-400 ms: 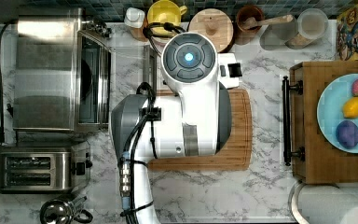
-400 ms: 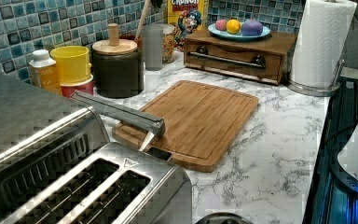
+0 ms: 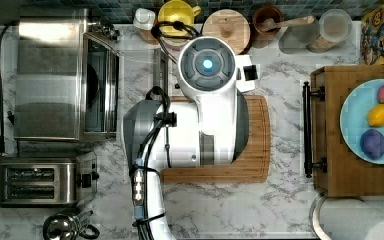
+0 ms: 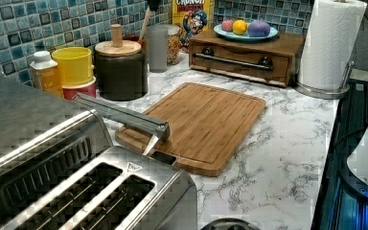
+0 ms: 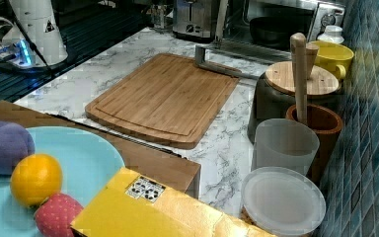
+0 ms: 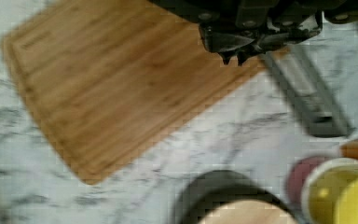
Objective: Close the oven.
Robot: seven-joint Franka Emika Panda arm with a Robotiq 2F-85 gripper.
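The oven (image 3: 50, 75) stands at the top view's left, a big steel box with its glass door (image 3: 135, 57) dropped open and flat over the counter. The door's bar handle (image 3: 161, 70) lies along the cutting board's near corner, and shows again as the handle (image 4: 124, 115) and the handle (image 5: 219, 66). In the wrist view my gripper (image 6: 233, 58) hangs above the counter with its fingertips together, holding nothing. The handle (image 6: 307, 95) lies well below it, not touching. My arm (image 3: 207, 100) covers the board's middle from above.
A bamboo cutting board (image 4: 206, 120) lies by the open door. A two-slot toaster (image 3: 35, 181) sits beside the oven and a kettle (image 3: 62, 227) beyond it. A dark canister (image 4: 120, 67) and yellow cup (image 4: 74, 64) line the tiled wall. A wooden drawer box (image 3: 330, 150) carries a plate of fruit.
My arm's upper part has shifted slightly toward the top view's right. The oven door and its handle lie where they were.
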